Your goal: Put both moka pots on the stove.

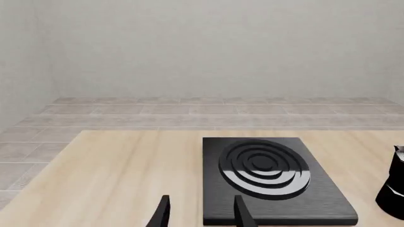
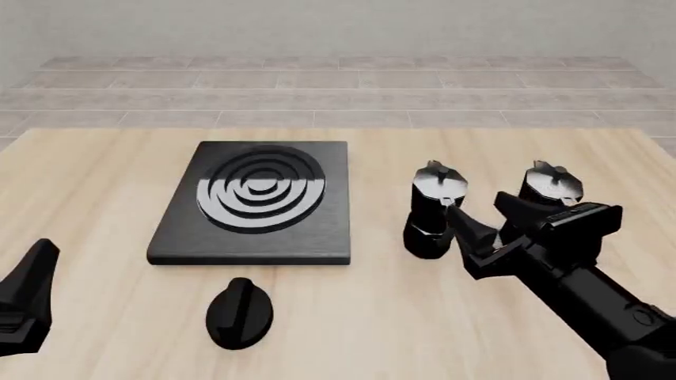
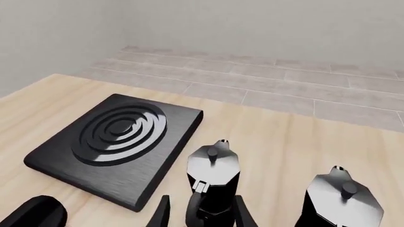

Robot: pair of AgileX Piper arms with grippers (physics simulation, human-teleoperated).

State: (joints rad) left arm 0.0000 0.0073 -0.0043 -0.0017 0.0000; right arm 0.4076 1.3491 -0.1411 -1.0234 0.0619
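The stove lies flat on the table, left of centre, with nothing on it. Two moka pots stand upright on the table to its right, the left pot and the right pot. My right gripper is open, just on the near side of them. In the right wrist view its open gripper straddles the handle side of the left pot, without closing on it; the right pot stands beside. My left gripper is open and empty, near the stove's front edge.
A low round black knob lies on the table in front of the stove. It also shows in the right wrist view. A finger of the left gripper shows at the bottom left corner. Tiled floor lies beyond the table's far edge.
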